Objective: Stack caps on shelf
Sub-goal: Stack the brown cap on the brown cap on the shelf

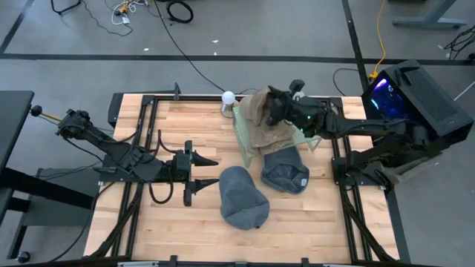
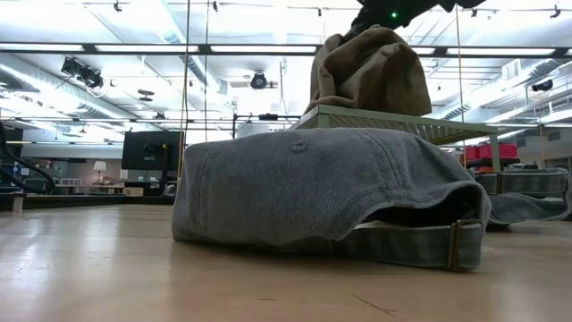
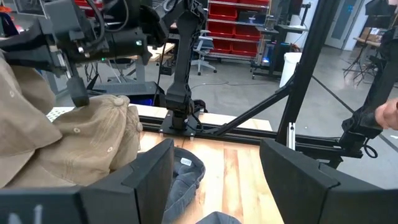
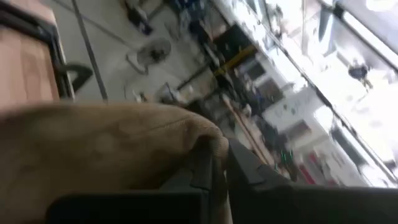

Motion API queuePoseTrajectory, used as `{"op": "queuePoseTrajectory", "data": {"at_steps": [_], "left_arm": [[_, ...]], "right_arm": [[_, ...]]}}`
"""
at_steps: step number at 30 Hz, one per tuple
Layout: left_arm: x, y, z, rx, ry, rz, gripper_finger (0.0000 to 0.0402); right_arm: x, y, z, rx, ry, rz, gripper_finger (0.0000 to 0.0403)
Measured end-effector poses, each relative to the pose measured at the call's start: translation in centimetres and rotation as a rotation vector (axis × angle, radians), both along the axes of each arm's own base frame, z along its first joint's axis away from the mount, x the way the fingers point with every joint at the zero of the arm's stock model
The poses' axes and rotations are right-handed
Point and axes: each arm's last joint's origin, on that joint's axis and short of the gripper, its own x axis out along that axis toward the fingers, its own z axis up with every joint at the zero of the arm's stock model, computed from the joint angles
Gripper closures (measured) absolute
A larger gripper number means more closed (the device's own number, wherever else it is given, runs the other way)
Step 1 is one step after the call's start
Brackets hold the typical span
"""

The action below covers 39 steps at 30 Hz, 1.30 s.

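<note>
The wooden table [image 1: 185, 119] carries the pale green perforated shelf [image 1: 243, 141], which stands toward the far right of the tabletop with its long axis running from the far edge toward the near edge. Tan caps [image 1: 261, 122] are heaped on the shelf; the pile reads as at least two, but the exact number cannot be told from any view. Two slate blue-grey caps lie on the table on the near side of the shelf. The larger-looking grey cap [image 1: 243, 196] sits crown up near the table's middle, its long axis running far to near; the low view shows its strap and buckle end facing that camera. The second grey cap [image 1: 286, 170] lies just beside the shelf's near end, inside turned up with a white label showing. The right gripper [image 1: 273, 107] is over the shelf, fingers pinched shut on the fabric of the top tan cap. The left gripper [image 1: 208, 170] waits at table centre-left, fingers partly open, holding nothing, pointing toward the caps.
</note>
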Motion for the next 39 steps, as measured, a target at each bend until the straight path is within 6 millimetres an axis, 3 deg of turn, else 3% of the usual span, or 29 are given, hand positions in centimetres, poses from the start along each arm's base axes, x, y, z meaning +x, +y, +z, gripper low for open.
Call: {"op": "queuePoseTrajectory", "data": {"at_steps": [8, 14, 19, 29, 39], "left_arm": [[0.0, 0.0, -0.1, 0.007, 0.012, 0.000, 0.0159], [0.0, 0.0, -0.1, 0.006, 0.011, 0.000, 0.0159], [0.0, 0.0, -0.1, 0.004, 0.012, 0.000, 0.0159], [0.0, 0.0, -0.2, 0.009, 0.021, 0.000, 0.0159], [0.0, 0.0, -0.3, 0.011, 0.024, 0.000, 0.0158]], "right_arm": [[0.0, 2.8, 0.3, -0.068, 0.058, -0.099, 0.0385], [-0.6, 3.6, 1.6, -0.060, -0.030, -0.073, 0.0385], [-1.9, 3.9, 2.7, 0.010, -0.097, 0.000, 0.0386], [-2.4, 4.5, 0.7, 0.245, -0.063, 0.073, 0.0388], [-3.6, 6.3, 1.2, 0.344, -0.130, 0.128, 0.0386]]}}
